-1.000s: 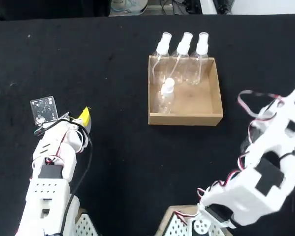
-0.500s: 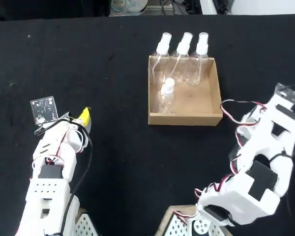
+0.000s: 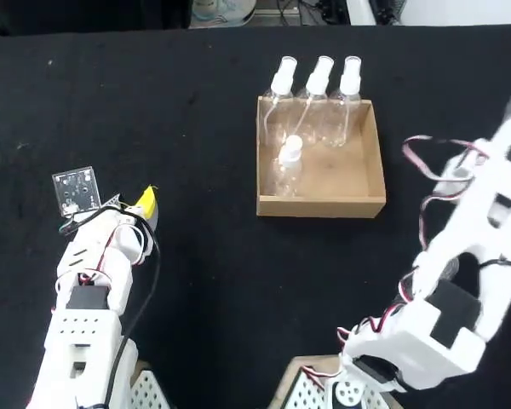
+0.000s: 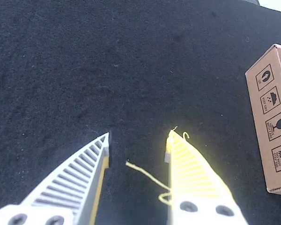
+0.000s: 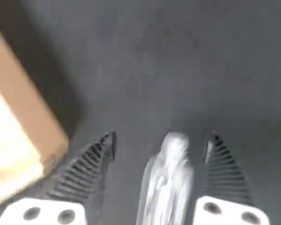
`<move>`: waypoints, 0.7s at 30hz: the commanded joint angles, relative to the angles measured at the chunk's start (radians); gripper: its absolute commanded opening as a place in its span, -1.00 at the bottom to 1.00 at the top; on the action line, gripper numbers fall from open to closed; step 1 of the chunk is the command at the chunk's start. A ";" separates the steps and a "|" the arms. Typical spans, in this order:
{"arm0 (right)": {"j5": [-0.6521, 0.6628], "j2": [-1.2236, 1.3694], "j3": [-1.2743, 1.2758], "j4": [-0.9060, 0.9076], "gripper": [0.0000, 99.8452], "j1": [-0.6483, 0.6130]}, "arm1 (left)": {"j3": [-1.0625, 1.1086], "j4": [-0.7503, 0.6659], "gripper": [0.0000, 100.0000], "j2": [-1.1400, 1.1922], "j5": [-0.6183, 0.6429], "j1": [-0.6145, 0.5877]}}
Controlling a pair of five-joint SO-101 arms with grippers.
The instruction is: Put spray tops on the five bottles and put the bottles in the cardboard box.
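Four bottles (image 3: 286,166) in the cardboard box (image 3: 321,207), a fifth bottle (image 5: 167,183) between the right gripper's open fingers.
Three stand along the far wall and one nearer the front-left corner, all with spray tops (image 3: 320,66); the box's right front is bare. Black table (image 3: 153,94) lies open round every box edge. Left gripper (image 4: 138,136) gapes over it, well apart from the box.

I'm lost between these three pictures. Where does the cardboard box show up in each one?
High view: the cardboard box sits mid-table on the black table.
Left wrist view: one printed side wall of it, off beyond the open left gripper.
Right wrist view: a tan corner of it, close beside the right gripper, which is open around a spray bottle.
Shared landmark: the black table under it.
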 commanded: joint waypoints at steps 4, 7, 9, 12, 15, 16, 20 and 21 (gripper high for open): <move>-0.034 0.219 -0.208 -0.293 -0.71 0.057 | -0.013 -0.023 -0.62 -0.015 -0.002 -0.004; -0.040 0.374 -0.358 -0.311 -0.68 0.071 | -0.013 -0.023 -0.62 -0.015 -0.002 -0.004; -0.041 0.479 -0.495 -0.292 -0.65 0.077 | -0.013 -0.023 -0.62 -0.015 -0.002 -0.004; -0.041 0.633 -0.730 -0.219 -0.62 0.080 | -0.013 -0.023 -0.62 -0.015 -0.002 -0.004; -0.041 0.780 -0.977 -0.109 -0.59 0.092 | -0.013 -0.023 -0.62 -0.015 -0.002 -0.002; -0.041 0.829 -1.066 -0.074 -0.59 0.094 | -0.013 -0.023 -0.62 -0.015 -0.002 -0.002; -0.041 1.029 -1.386 0.012 -0.60 0.091 | -0.013 -0.023 -0.62 -0.015 -0.002 -0.002; -0.041 1.078 -1.457 0.020 -0.60 0.089 | -0.013 -0.023 -0.62 -0.015 -0.002 -0.002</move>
